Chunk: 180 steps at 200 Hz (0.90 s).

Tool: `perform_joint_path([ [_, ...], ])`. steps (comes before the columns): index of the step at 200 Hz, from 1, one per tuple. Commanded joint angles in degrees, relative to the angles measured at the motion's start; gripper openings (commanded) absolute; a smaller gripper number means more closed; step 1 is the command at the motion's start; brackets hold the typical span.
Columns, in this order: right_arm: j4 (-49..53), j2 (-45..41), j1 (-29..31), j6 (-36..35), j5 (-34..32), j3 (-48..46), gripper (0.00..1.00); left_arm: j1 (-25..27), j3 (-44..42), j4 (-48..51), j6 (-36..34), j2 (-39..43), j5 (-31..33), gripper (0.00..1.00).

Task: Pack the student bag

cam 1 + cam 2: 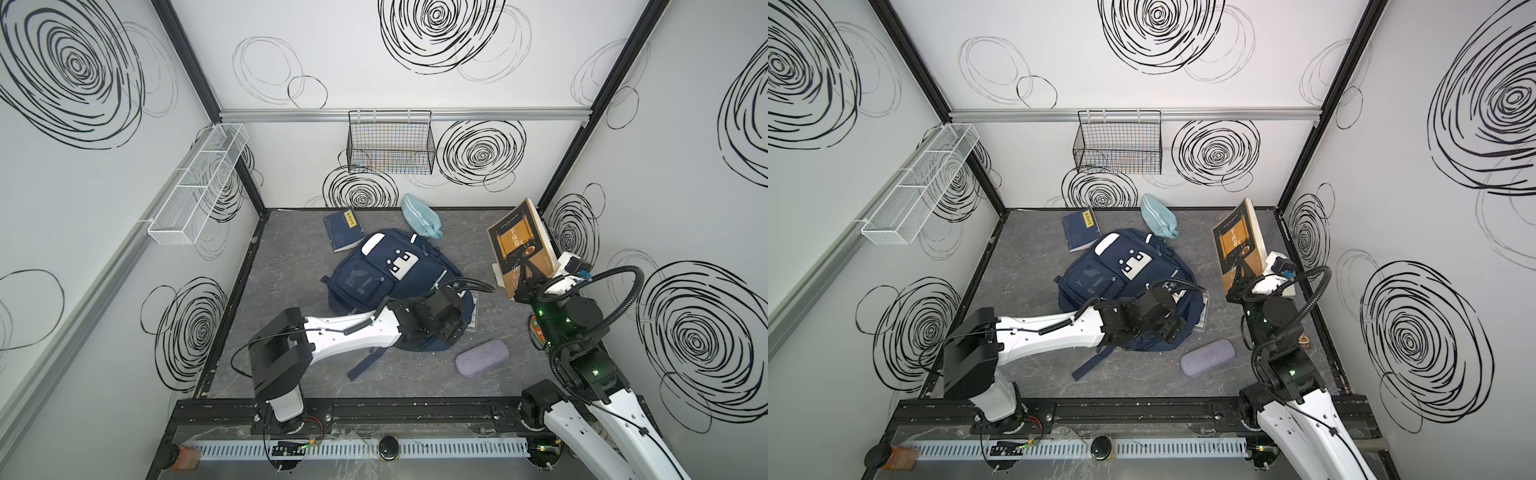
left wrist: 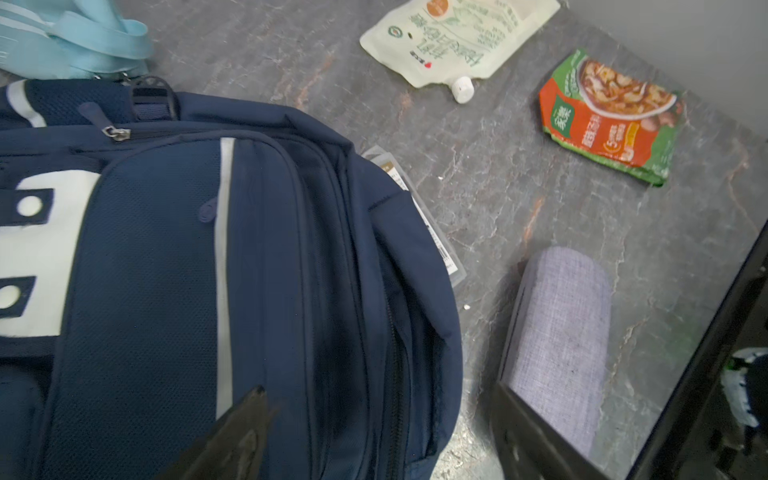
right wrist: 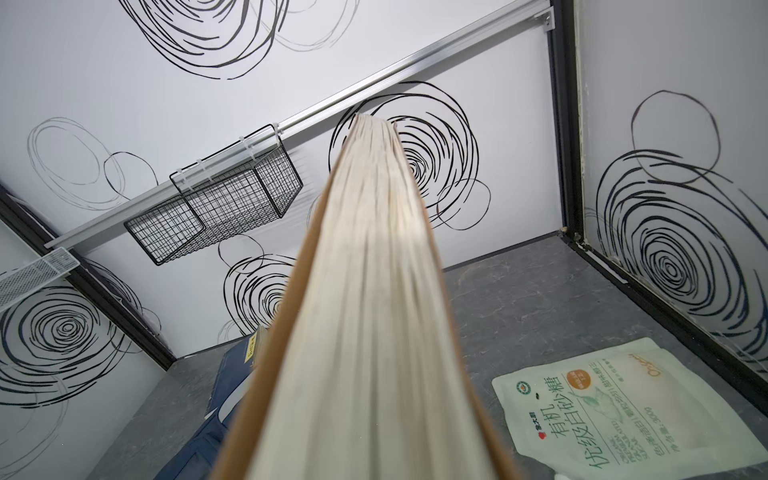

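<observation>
Student bag (image 1: 374,286) is laid flat mid-worktop (image 1: 395,386); left jaws are spread wide over its edge, seemingly to open it; a brown book (image 1: 519,245) is clamped upright by right jaws for loading.

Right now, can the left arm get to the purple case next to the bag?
Probably yes. The left gripper hangs open over the student bag's edge, and the purple case lies just beside it on the bare floor, with nothing between them.
</observation>
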State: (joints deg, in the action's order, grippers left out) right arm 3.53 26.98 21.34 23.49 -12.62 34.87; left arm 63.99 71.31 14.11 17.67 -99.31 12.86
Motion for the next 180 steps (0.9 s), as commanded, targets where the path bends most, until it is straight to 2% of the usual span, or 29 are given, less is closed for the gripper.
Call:
perform_joint_path([
  [1, -3.71, -0.9, -0.15, 0.0, -0.57, 0.3, 0.0, 0.26, 3.99, 2.01, -2.18, -2.88, 0.12, 0.81],
  [54, -3.79, -1.23, -0.16, 0.66, -0.34, -0.33, 0.0, -0.65, 8.05, 3.65, -1.72, -7.71, 2.96, 0.73],
  [88, -3.53, -1.39, -0.12, 0.62, -1.24, -0.21, 0.0, -2.49, 9.11, 4.18, -0.03, -9.91, -0.13, 0.63],
  [127, -2.8, -2.09, -0.12, 0.6, -1.67, -0.33, 0.0, -2.99, 8.81, 4.83, 0.67, -10.88, -0.71, 0.59],
  [145, -2.7, -2.04, -0.13, 0.6, -1.82, -0.77, 0.0, -3.06, 8.58, 4.36, 0.68, -11.32, -2.1, 0.55],
  [180, -2.67, -2.11, -0.16, 0.64, -1.95, -0.55, 0.0, -3.42, 9.27, 4.55, 0.61, -12.48, -4.73, 0.54],
])
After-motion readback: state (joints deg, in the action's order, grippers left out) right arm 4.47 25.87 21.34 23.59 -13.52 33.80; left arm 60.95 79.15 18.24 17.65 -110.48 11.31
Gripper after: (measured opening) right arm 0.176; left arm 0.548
